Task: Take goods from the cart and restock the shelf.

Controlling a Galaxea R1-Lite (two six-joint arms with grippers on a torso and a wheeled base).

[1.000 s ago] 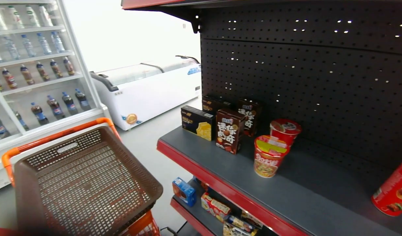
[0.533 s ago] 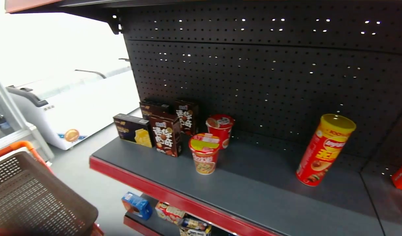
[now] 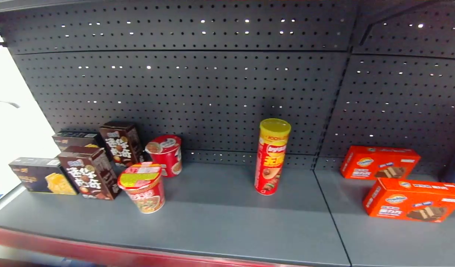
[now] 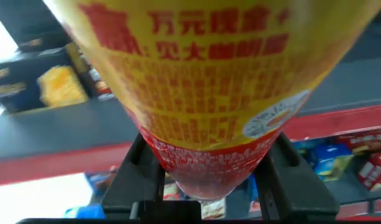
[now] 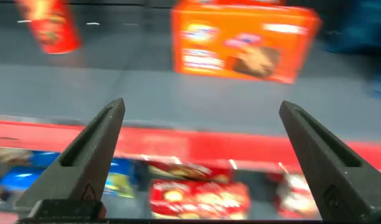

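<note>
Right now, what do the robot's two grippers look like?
The left gripper is black, with two broad, blocky fingers rising from a flat black base, one on each side of the can. The right gripper is dark grey to black, with two long wedge-shaped fingers that taper to narrow tips. Each seems to carry a small stamped mark near its base.

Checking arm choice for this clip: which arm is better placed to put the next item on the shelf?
Left, likely: the left gripper is shut on a yellow-and-red container, with the shelf ahead. The right gripper is open and holds nothing.
</note>
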